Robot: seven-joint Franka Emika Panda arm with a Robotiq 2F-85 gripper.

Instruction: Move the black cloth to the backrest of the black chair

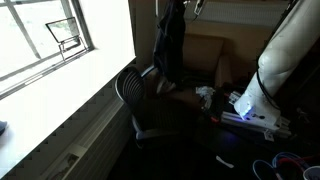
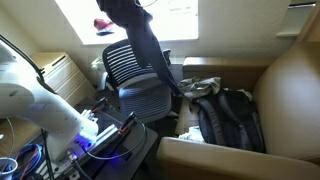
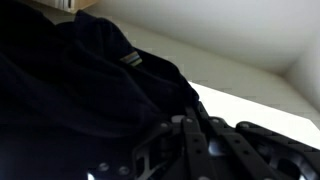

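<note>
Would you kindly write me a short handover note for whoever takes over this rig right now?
Jaws: shut on the black cloth, holding it up in the air.
Cloth: hangs down beside the backrest of the black chair; I cannot tell whether they touch.
Done: cloth grasped and raised at the chair.
Left: drape it over the backrest, open the jaws, pull away.
</note>
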